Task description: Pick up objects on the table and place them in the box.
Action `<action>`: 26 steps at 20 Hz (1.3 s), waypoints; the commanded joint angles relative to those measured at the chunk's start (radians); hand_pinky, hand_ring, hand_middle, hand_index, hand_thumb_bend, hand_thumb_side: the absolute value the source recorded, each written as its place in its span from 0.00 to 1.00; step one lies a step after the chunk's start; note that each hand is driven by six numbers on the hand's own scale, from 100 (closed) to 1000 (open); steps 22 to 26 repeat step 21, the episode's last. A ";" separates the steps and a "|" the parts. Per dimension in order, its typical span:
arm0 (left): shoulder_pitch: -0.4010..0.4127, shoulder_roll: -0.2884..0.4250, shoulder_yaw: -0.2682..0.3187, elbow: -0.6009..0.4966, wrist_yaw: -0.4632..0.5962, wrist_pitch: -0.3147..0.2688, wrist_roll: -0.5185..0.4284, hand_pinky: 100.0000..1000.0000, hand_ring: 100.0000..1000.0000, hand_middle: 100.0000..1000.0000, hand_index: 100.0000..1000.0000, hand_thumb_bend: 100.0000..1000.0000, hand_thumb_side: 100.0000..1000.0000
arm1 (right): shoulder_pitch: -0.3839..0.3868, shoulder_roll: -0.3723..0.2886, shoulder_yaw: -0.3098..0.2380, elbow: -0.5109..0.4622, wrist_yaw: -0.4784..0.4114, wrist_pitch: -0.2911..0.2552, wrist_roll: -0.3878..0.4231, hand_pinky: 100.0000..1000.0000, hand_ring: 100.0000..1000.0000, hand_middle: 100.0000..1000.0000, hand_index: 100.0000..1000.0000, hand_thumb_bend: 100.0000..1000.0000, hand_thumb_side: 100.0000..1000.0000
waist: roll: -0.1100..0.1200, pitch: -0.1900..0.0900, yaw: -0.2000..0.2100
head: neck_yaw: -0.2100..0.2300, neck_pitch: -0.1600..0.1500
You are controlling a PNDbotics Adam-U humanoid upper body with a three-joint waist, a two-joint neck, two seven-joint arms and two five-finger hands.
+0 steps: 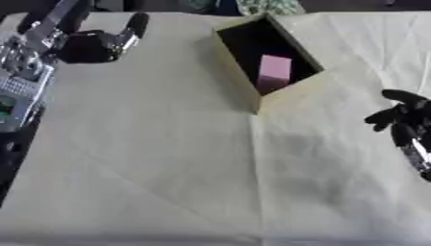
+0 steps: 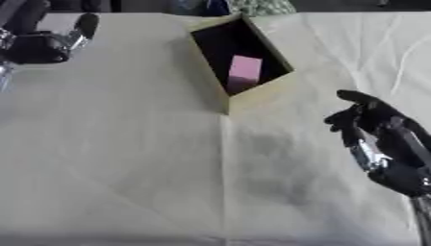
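An open cardboard box (image 1: 290, 85) stands at the back middle of the table, turned at an angle. A pink block (image 1: 274, 70) lies inside it against the near wall. My right hand (image 2: 379, 139) hovers over the cloth to the right of the box, fingers relaxed and holding nothing. My left hand (image 1: 101, 43) shows at the upper left, far from the box, with a finger pointing up and nothing seen in it.
A pale cloth (image 1: 168, 168) with fold creases covers the table. My silver left arm (image 1: 21, 72) comes in on the left side. Patterned fabric (image 1: 268, 6) shows beyond the far edge.
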 commanded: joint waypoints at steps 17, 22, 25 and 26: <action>0.183 -0.115 0.059 -0.073 0.047 0.047 -0.037 0.80 0.58 0.54 0.74 0.06 0.44 | -0.005 -0.001 -0.022 -0.023 0.004 0.002 -0.042 0.74 0.66 0.46 0.91 0.00 0.51 | -0.004 -0.010 0.002 | -0.006 -0.008; 0.191 -0.121 0.058 -0.070 0.038 0.051 -0.047 0.80 0.58 0.54 0.74 0.06 0.45 | -0.006 0.001 -0.024 -0.023 0.005 0.003 -0.045 0.74 0.66 0.46 0.91 0.00 0.51 | -0.004 -0.008 0.000 | -0.007 -0.007; 0.191 -0.121 0.058 -0.070 0.038 0.051 -0.047 0.80 0.58 0.54 0.74 0.06 0.45 | -0.006 0.001 -0.024 -0.023 0.005 0.003 -0.045 0.74 0.66 0.46 0.91 0.00 0.51 | -0.004 -0.008 0.000 | -0.007 -0.007; 0.191 -0.121 0.058 -0.070 0.038 0.051 -0.047 0.80 0.58 0.54 0.74 0.06 0.45 | -0.006 0.001 -0.024 -0.023 0.005 0.003 -0.045 0.74 0.66 0.46 0.91 0.00 0.51 | -0.004 -0.008 0.000 | -0.007 -0.007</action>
